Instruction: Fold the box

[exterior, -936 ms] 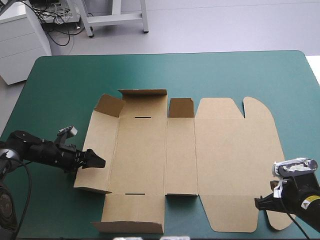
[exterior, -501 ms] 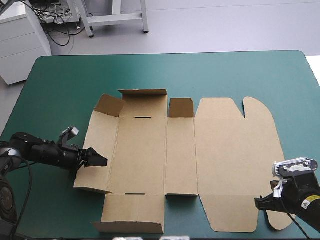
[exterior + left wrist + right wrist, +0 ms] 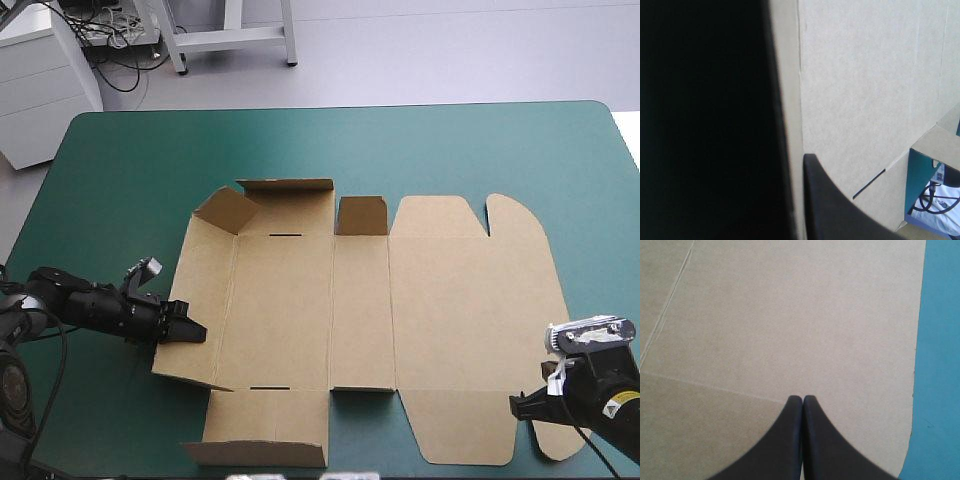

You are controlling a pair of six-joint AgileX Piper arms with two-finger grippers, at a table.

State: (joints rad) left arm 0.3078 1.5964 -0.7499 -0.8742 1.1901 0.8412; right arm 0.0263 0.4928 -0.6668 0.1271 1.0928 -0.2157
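Along box (image 3: 300,300) left edge, left pincer (image 3: 192,331) gripping it, one finger lost in darkness, right pincer (image 3: 803,400) closed

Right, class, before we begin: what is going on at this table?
Two robot arms are working on a flat-cut brown cardboard box lying open on the teal-green table cover. The left gripper, with black fin-shaped fingers, is shut on the box's left side panel, which tilts up slightly. The right gripper is shut, over the lid at its near right corner. No walls are tucked yet.
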